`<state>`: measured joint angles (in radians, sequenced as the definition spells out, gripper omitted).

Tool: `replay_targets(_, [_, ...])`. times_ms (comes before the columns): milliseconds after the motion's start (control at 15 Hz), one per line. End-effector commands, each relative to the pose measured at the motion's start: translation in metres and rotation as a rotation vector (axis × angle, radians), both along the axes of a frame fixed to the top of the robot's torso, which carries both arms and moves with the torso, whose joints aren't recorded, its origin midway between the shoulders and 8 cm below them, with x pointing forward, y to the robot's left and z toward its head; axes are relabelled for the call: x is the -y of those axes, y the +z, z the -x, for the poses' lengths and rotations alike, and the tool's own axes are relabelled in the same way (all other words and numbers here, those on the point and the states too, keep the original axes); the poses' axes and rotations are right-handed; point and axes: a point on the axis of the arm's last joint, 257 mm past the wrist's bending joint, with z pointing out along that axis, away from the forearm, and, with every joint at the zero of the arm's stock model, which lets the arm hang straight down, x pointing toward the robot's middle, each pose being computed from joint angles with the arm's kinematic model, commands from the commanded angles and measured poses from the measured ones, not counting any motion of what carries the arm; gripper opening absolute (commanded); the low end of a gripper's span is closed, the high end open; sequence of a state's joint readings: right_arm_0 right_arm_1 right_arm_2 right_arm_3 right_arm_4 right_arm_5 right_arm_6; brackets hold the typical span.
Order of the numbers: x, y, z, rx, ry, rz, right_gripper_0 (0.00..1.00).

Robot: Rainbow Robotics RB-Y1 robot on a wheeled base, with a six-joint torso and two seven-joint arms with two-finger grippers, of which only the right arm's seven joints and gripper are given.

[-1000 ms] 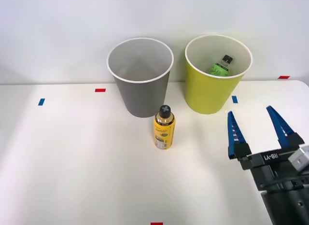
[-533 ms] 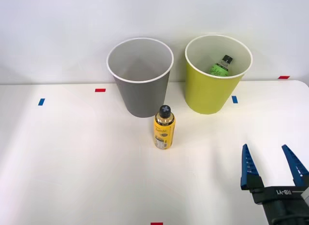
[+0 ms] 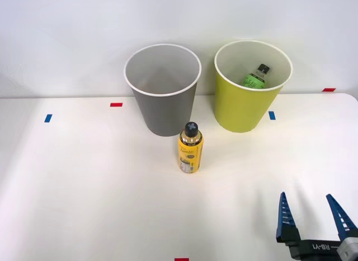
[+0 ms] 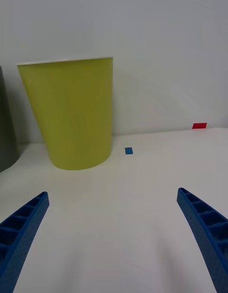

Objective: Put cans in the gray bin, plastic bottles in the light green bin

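Two bins are standing at the table's back: gray bin left, light green bin right, w/ a plastic bottle lying inside. Yellow bottle is standing upright just before the gray bin. My gripper is hovering near-right.

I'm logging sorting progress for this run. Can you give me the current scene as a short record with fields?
gray bin: upright at the table's back, no item visible inside
light green bin: upright to its right, holds the green-labelled bottle
yellow bottle: standing upright on the table, just in front of the gray bin
right gripper: open, holding nothing, low at the table's near right
cans: none seen on the table
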<state>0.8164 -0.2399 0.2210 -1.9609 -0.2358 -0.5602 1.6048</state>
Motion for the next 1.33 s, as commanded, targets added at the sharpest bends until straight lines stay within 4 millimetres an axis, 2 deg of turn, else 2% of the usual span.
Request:
replay_targets(67, [0.003, -0.011, 0.012, -0.038, -0.010, 0.007, 0.93])
replay_targets(333, [0.000, -0.018, 0.020, -0.062, -0.013, 0.017, 0.92])
replay_targets(600, [-0.011, -0.021, 0.025, -0.065, 0.032, -0.160, 0.92])
replay_targets(800, [-0.021, -0.022, 0.037, -0.066, 0.055, -0.255, 0.92])
replay_targets(933, [-0.025, -0.024, 0.052, -0.041, 0.058, -0.267, 0.92])
replay_targets(1133, [-0.030, -0.036, 0.065, -0.017, 0.057, -0.256, 0.92])
replay_targets(1267, [-0.035, -0.041, 0.071, -0.025, 0.057, -0.226, 0.93])
replay_targets(1333, [-0.037, -0.041, 0.073, -0.029, 0.046, -0.156, 0.92])
